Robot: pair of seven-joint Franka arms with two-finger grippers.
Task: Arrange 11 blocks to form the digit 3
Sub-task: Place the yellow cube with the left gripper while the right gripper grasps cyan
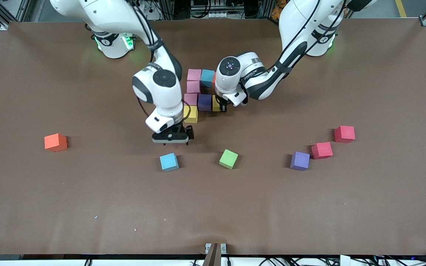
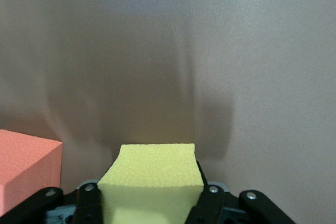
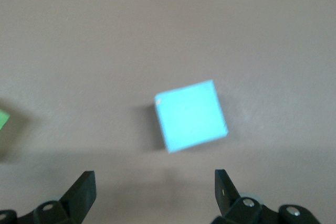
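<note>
Three cameras: one high, across the bench (image 1: 87,207), facing both arm bases; left wrist, tight on a yellow block (image 2: 152,174); right wrist, looking down on the blue block (image 3: 190,115), shared with the front view (image 1: 169,162).

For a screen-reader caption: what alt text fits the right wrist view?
The open right gripper hovers over the brown table, with a light blue block lying flat just ahead of its two black fingertips. A sliver of a green block shows at the picture's edge.
</note>
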